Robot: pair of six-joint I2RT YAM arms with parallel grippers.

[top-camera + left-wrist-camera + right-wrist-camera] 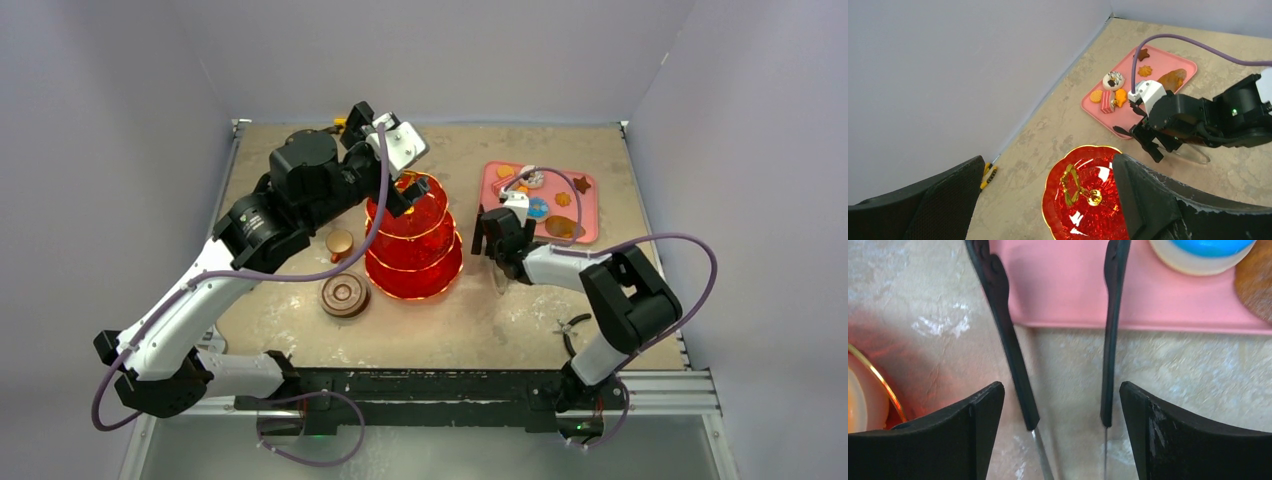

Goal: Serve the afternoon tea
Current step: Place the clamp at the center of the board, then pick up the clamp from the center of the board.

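The red three-tier stand (413, 240) stands mid-table; its gold handle (1073, 182) shows from above in the left wrist view. My left gripper (400, 185) hovers open over the top tier (1083, 200), its fingers wide on either side and touching nothing. Several small pastries (540, 205) lie on the pink tray (590, 225). A small brown cup (340, 243) and its saucer (345, 296) sit left of the stand. My right gripper (1060, 385) is open low over the table, and the two arms of the black tongs (1010, 345) lie between its fingers, apart from them. The white mug is out of view.
The tray's near edge (1148, 325) lies just short of the tongs' tips. Black pliers (572, 328) lie by the right arm's base. A yellow-handled tool (989, 175) lies at the back wall. Walls close in the table at the back and sides.
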